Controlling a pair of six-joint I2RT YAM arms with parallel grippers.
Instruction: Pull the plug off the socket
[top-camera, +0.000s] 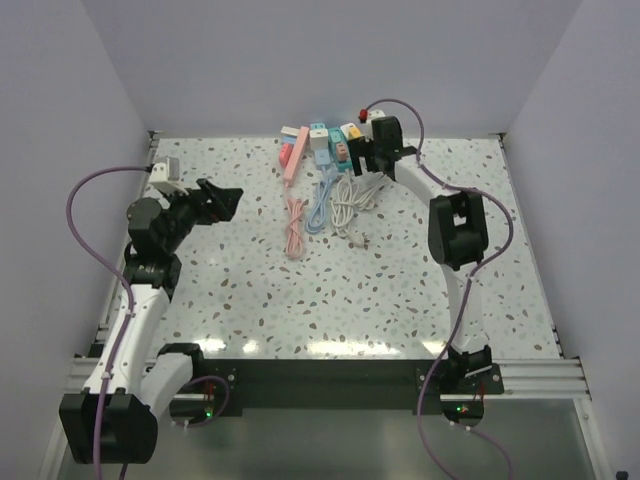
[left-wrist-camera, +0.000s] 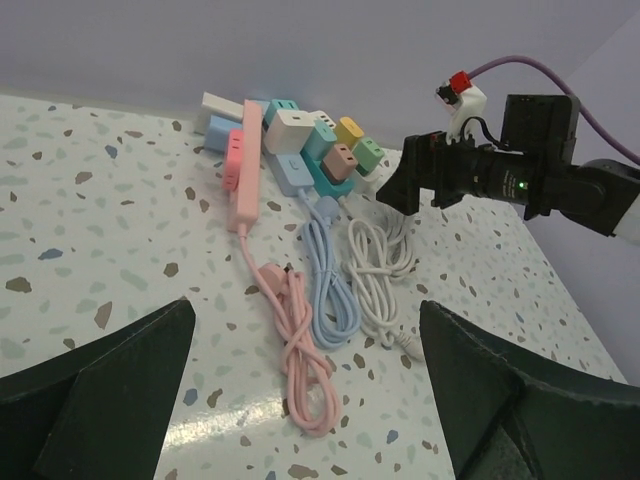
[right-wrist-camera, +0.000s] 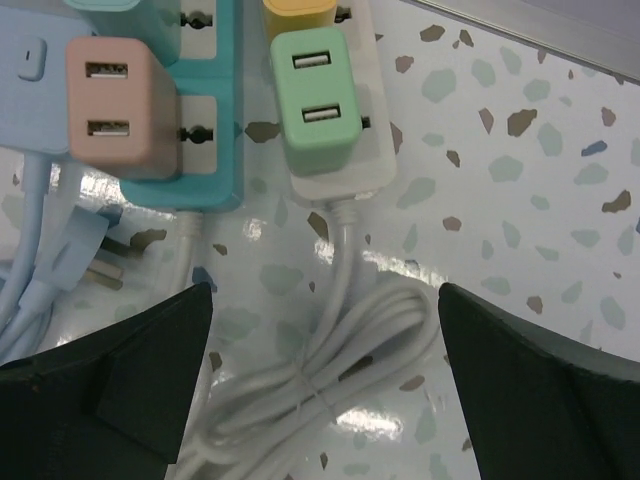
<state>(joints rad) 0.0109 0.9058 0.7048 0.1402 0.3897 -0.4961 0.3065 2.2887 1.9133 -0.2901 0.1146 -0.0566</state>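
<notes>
right pincer (right-wrist-camera: 325, 300): wide open, empty, green plug (right-wrist-camera: 318, 100) just ahead and centered
strip (right-wrist-camera: 375, 170): white, long axis running straight away
left pincer (top-camera: 222, 200): open too, way off

Plain pale-lilac walls (top-camera: 300, 60) enclose a speckled terrazzo-pattern table (top-camera: 260, 290) under glaring light.

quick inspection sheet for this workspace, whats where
surface: speckled table, glossy
job's things: green plug seated in white strip, not yet pulled
clutter: pink plug in teal strip, yellow plug, pink strip
hands: left hand open, left of the strips; right hand open over the green plug, no grip
cables: pink cord, blue cord, white cord coiled; purple cable on arm
surroundings: plain walls, nothing else seen
</notes>
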